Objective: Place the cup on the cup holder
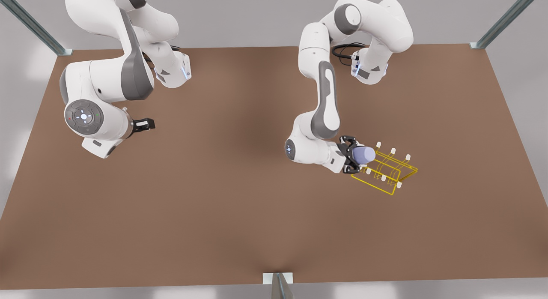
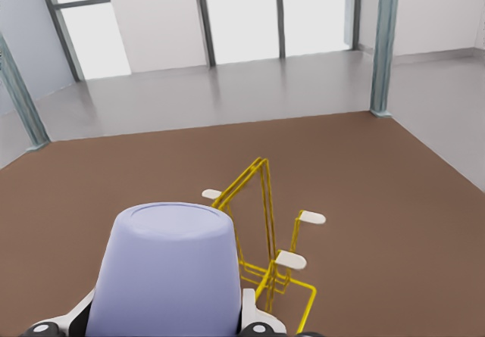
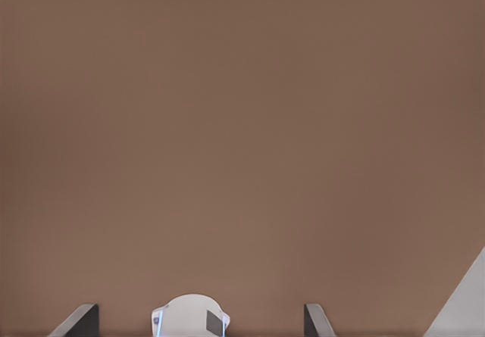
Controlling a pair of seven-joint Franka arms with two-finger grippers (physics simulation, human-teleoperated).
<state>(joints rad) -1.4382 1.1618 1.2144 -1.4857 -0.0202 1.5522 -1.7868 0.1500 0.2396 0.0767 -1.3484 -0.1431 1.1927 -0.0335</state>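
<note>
Your left pincer (image 1: 352,160) is clamped on the small pale lavender-blue tapered cup (image 1: 364,155), a smooth handleless thing held mouth-down, so that its closed base faces up, at the yellow thin-wire cup holder (image 1: 387,170) with its two rows of white-tipped upright pegs. In the front view, the cup sits at the rack's edge nearest the arm, on the front view's right half of the brown counter (image 1: 214,196), overlapping the first pegs; whether it touches a peg or hangs just above them you cannot tell from here. The left wrist view shows the same thing from behind: the cup (image 2: 167,273) fills the foreground between the two dark fingers (image 2: 261,326), with the wire frame (image 2: 261,223) and three white tips just beyond it. Holding it mouth-down looks like a seating pose, not just a carrying one (a peg has to enter the open mouth, and the mouth is turned down), so you will probably not need to tip the cup before letting go. Your right pincer (image 1: 143,125) waits well apart on the front view's left, over bare counter; its fingers (image 3: 79,320) stand spread with nothing between them.
</note>
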